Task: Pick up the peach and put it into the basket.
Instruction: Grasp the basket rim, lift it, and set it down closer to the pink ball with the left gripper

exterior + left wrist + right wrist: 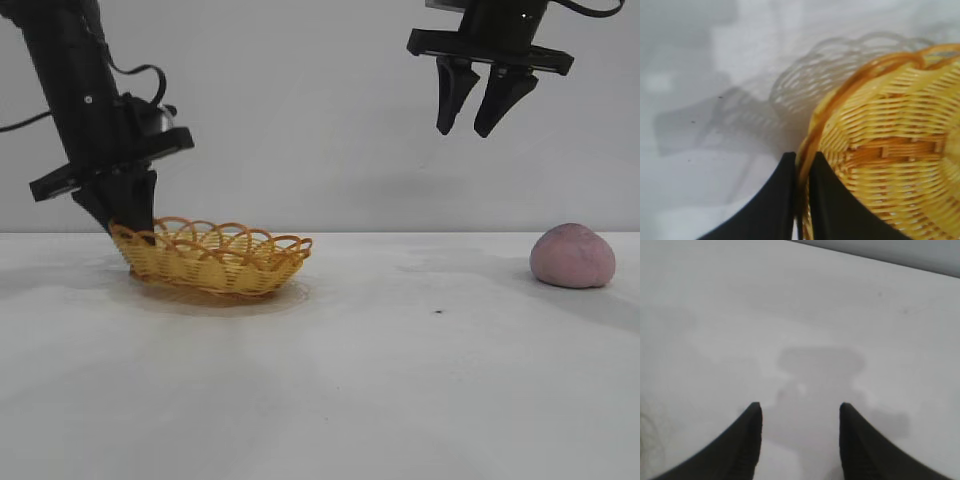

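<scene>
The yellow wicker basket (215, 258) with an orange-brown looped rim sits on the white table at the left, its left end slightly raised. My left gripper (135, 232) is shut on the basket's left rim; in the left wrist view the fingers (801, 162) pinch the rim of the basket (890, 150). The pink-mauve peach (572, 256) lies on the table at the far right. My right gripper (470, 128) hangs open and empty high above the table, up and left of the peach. The right wrist view shows its open jaws (800, 407) over bare table; the peach is out of that view.
The white table (400, 380) stretches between basket and peach, with a small dark speck (438, 312) on it. A plain grey wall stands behind.
</scene>
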Tool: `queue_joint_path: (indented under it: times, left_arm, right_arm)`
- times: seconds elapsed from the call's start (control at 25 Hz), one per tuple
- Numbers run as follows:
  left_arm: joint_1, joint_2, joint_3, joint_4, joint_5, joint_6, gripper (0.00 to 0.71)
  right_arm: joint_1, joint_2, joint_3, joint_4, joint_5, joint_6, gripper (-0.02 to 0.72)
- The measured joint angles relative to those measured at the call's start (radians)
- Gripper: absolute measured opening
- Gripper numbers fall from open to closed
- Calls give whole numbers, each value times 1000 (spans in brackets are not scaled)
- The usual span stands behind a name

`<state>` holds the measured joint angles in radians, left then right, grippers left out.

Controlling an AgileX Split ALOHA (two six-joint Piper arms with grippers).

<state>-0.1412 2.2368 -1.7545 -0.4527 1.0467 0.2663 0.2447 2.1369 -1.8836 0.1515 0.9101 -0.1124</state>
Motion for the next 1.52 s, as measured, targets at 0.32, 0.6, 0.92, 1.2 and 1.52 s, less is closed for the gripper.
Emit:
queue_joint_path:
  times: [0.32, 0.6, 0.92, 1.2, 1.52]
  left_arm:
    - [-130, -220, 460, -484, -419, 144, 0]
    - [-174, -211, 543, -550, -501, 150, 0]
    - [-174, -160, 543, -529, -483, 131, 0]
    - [-172, -157, 543, -511, -456, 129, 259]
    - [-87, -186, 543, -438, -384, 104, 454]
  right_arm:
    - [-28, 0, 0, -1, 11, 0, 337]
    - [-28, 0, 0, 6, 15, 0, 337]
    - [-28, 0, 0, 17, 15, -2, 337]
    - [-28, 0, 0, 21, 15, -4, 337]
    - [-28, 0, 0, 21, 15, -6, 337]
